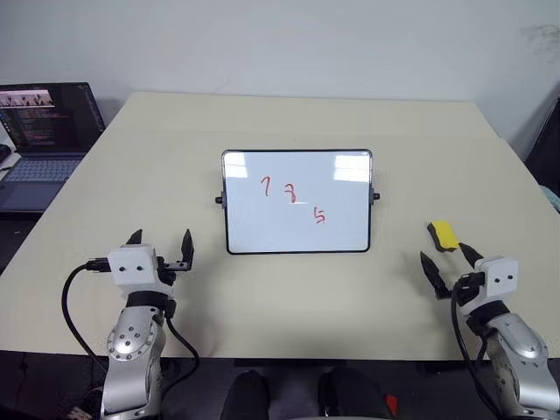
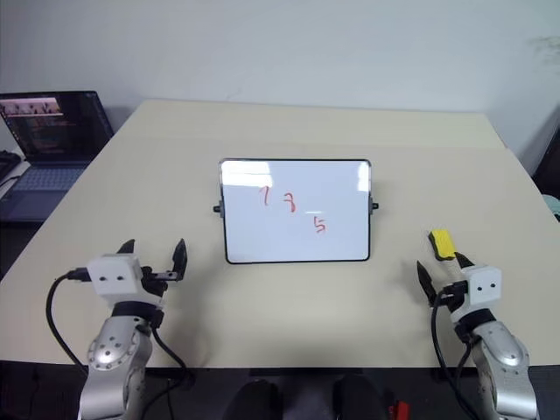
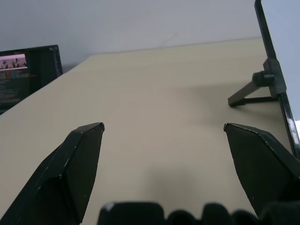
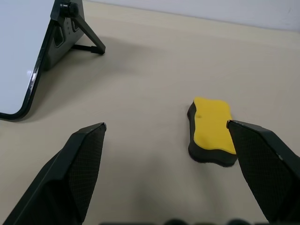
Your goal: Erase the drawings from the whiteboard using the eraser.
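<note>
The right gripper (image 1: 448, 261) is hovering with its fingers spread wide and gripping nothing, just short of the eraser (image 1: 444, 234), which is lying flat on the table (image 1: 289, 122) slightly ahead of it, toward the far edge. The eraser's long axis is running roughly along the gripper's reach. From the eraser, the whiteboard (image 1: 297, 201) is standing well apart toward the left gripper (image 1: 160, 241), carrying the drawings (image 1: 293, 196). The left gripper, also spread and empty, is farther from the eraser, so the right arm looks better placed.

Head pair: high, looking down over the table (image 1: 289, 306).
Wrists: low, close, forward.
Shared: whiteboard (image 1: 296, 201).
</note>
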You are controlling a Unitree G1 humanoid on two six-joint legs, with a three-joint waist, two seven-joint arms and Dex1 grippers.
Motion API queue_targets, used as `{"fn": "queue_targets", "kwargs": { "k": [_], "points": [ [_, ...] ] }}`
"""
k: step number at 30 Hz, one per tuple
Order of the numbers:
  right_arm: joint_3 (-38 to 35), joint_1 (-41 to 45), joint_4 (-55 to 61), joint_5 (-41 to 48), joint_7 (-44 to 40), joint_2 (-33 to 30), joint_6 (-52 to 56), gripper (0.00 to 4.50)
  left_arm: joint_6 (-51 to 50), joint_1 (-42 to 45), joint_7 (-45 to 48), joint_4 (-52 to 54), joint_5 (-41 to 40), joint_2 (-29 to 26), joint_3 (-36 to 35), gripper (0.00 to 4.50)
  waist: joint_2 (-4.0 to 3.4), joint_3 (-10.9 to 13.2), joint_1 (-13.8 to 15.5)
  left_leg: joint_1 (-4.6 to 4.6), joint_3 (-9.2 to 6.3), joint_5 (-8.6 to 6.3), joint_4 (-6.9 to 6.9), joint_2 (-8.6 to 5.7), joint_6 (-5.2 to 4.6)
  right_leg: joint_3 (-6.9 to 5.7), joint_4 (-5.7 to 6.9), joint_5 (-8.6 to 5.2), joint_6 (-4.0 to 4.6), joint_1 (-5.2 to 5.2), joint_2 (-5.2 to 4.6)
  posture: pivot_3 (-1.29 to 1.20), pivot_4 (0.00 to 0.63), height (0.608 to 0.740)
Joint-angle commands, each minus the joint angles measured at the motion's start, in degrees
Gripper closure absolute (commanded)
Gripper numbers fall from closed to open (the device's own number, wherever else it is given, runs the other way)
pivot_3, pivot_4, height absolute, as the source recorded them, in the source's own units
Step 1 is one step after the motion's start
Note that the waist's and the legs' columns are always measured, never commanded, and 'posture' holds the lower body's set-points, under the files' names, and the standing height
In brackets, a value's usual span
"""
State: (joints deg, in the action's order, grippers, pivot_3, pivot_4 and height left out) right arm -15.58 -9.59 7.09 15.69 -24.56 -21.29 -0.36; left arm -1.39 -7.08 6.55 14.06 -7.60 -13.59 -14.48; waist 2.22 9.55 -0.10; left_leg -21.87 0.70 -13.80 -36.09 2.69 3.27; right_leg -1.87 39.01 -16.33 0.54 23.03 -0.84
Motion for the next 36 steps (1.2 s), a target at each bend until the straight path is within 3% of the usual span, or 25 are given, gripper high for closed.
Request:
{"fn": "queue_targets", "kwargs": {
  "k": [1,12,19,25,31,36],
  "points": [
    [-1.2,0.2,3.2,1.4,1.0,-0.1,1.8,0.00,1.0,0.8,0.6,0.2,0.2,-0.1,0.4,0.03,0.00,0.0,0.0,0.00,0.00,0.00,0.00,0.00,0.00,0.00,0.00,0.00,0.00,0.00,0.00,0.00,0.150,0.740],
    [-0.1,-3.0,10.0,0.2,2.7,0.4,3.8,0.00,0.8,0.3,1.2,0.5,-1.4,-0.4,-1.5,0.03,0.00,0.0,0.0,0.01,-0.01,0.00,0.00,0.00,0.00,-0.01,-0.01,0.00,-0.01,0.00,0.00,0.00,0.150,0.740],
    [5.5,-4.2,13.7,-4.1,4.8,3.1,3.3,0.00,1.4,4.0,3.8,-2.6,-4.1,-3.6,-5.0,0.03,-0.01,0.0,0.0,-0.01,-0.04,0.00,0.00,0.01,0.00,-0.03,-0.01,-0.01,0.00,0.00,0.02,0.00,0.150,0.740],
    [5.0,-8.9,18.6,-3.6,6.5,5.1,3.0,0.00,1.9,9.2,6.5,-7.5,-4.1,-6.2,-4.2,0.03,0.05,-0.1,0.3,-0.04,-0.06,0.00,-0.02,-0.01,0.00,-0.06,-0.02,0.00,-0.01,-0.01,-0.01,0.00,0.150,0.740],
    [6.5,-5.9,21.2,-6.3,10.8,5.8,10.0,0.00,-0.7,11.2,11.6,-9.5,-7.5,-9.9,-5.2,0.03,0.05,-0.1,-0.2,0.04,-0.03,0.00,-0.01,0.03,0.00,-0.03,0.01,0.00,0.00,0.00,0.00,0.00,0.150,0.740],
    [5.4,-0.9,21.9,-3.1,10.1,5.8,11.0,0.00,-0.3,12.4,16.8,-10.1,-9.8,-14.5,-6.3,0.03,0.06,-0.1,0.0,0.01,-0.07,0.00,0.00,0.03,0.00,-0.09,0.00,-0.01,0.00,0.01,0.04,0.00,0.150,0.740]
  ]
}}
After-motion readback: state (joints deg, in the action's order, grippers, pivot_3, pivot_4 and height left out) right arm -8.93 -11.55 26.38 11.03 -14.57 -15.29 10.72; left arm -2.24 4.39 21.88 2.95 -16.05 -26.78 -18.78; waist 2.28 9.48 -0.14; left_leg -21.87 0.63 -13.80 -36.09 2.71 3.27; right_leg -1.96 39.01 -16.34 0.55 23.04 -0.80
